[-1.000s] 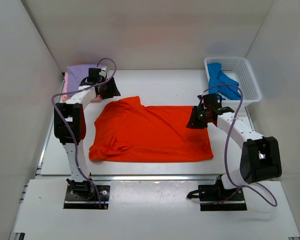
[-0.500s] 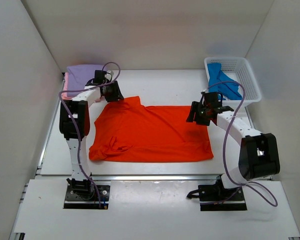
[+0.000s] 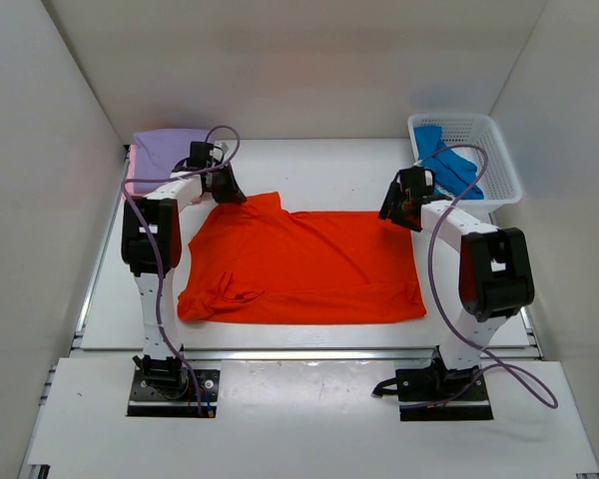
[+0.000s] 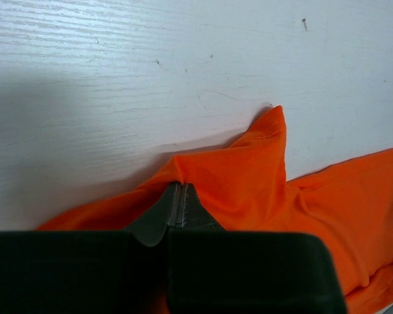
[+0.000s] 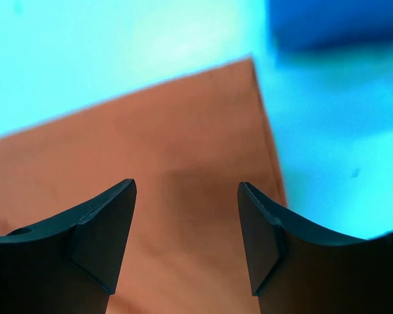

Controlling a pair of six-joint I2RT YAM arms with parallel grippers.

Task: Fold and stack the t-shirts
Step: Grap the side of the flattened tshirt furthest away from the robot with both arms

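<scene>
The orange-red t-shirt [image 3: 299,264] lies spread flat in the middle of the table. My left gripper [image 3: 223,186] is at its far left edge, beside the raised sleeve. In the left wrist view the left gripper [image 4: 179,190] is shut, pinching a ridge of the orange cloth [image 4: 249,176] at its edge. My right gripper [image 3: 404,202] hovers over the shirt's far right corner. In the right wrist view the right gripper [image 5: 187,190] is open, with flat orange cloth [image 5: 183,150] below it and nothing between its fingers.
A folded lavender t-shirt [image 3: 165,148] lies on a pink one [image 3: 130,182] at the far left corner. A white mesh basket [image 3: 494,135] at the far right holds a blue t-shirt [image 3: 444,165]. White walls enclose the table.
The left gripper has closed on the shirt's far left edge. The right gripper has opened wide and moved back toward the shirt's far right corner.
</scene>
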